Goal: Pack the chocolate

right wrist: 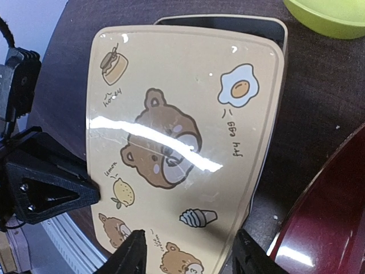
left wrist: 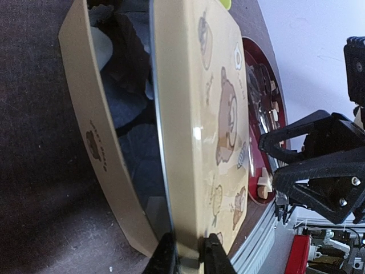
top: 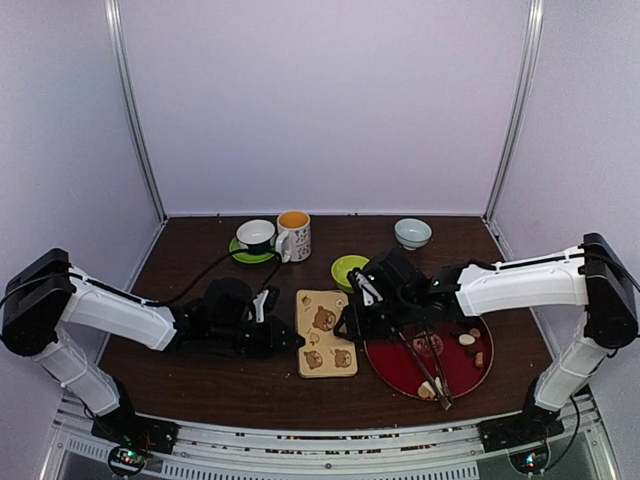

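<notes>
While the left gripper (left wrist: 188,258) pinches one edge of the bear-print lid (left wrist: 219,97), tilted over its tin (left wrist: 94,131), the right gripper (right wrist: 191,260) hovers with fingers spread wide above that lid (contact unclear). The visible chocolate pieces (top: 467,340) lie on the red plate (top: 475,378), beside the tongs (top: 420,360).

Around the bear-printed tin (top: 327,335), a white cup (top: 256,233) on a green saucer (top: 243,255) sits at eleven o'clock, a mug (top: 293,236) near twelve, a lime bowl (top: 346,268) close at one, a pale bowl (top: 412,233) farther toward one, and a red plate (top: 400,375) with metal tongs (top: 432,378) at three.
</notes>
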Robot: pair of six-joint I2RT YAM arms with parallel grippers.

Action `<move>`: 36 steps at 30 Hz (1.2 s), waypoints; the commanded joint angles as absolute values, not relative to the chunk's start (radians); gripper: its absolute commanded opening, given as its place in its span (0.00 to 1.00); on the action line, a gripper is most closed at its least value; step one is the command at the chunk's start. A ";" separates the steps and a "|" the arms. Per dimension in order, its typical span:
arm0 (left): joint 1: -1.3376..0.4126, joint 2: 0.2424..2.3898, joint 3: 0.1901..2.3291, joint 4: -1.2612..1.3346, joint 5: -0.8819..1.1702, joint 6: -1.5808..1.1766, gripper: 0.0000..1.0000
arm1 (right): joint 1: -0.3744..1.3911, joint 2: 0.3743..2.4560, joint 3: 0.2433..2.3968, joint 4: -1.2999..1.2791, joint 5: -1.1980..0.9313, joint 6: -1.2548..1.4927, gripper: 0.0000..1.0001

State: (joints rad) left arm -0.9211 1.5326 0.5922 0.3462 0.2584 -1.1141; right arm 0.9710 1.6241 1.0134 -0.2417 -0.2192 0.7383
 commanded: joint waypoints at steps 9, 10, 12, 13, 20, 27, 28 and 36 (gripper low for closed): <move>-0.913 1.513 0.581 0.371 0.211 -1.107 0.15 | 0.947 1.709 1.064 -0.261 -0.167 0.703 0.49; -0.911 1.513 0.582 0.370 0.211 -1.107 0.15 | 0.944 1.715 1.068 -0.262 -0.168 0.700 0.49; -0.905 1.509 0.583 0.369 0.210 -1.105 0.15 | 0.938 1.726 1.073 -0.258 -0.173 0.697 0.48; -0.903 1.506 0.584 0.367 0.210 -1.103 0.16 | 0.935 1.731 1.075 -0.254 -0.175 0.696 0.47; -0.877 1.505 0.642 0.266 0.197 -1.041 0.16 | 0.910 1.741 1.097 -0.241 -0.185 0.681 0.44; -0.842 1.537 0.688 0.223 0.200 -1.001 0.17 | 0.895 1.763 1.123 -0.244 -0.204 0.660 0.41; -0.839 1.539 0.696 0.207 0.195 -0.991 0.19 | 0.895 1.770 1.129 -0.246 -0.205 0.656 0.41; -0.821 1.569 0.739 0.133 0.188 -0.944 0.24 | 0.894 1.800 1.150 -0.240 -0.230 0.652 0.41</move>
State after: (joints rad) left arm -0.8333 1.5551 0.7132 0.1658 0.2123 -0.9913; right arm 0.9005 1.7821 1.1240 -0.2424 -0.2119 0.6682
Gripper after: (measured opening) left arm 0.220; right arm 0.414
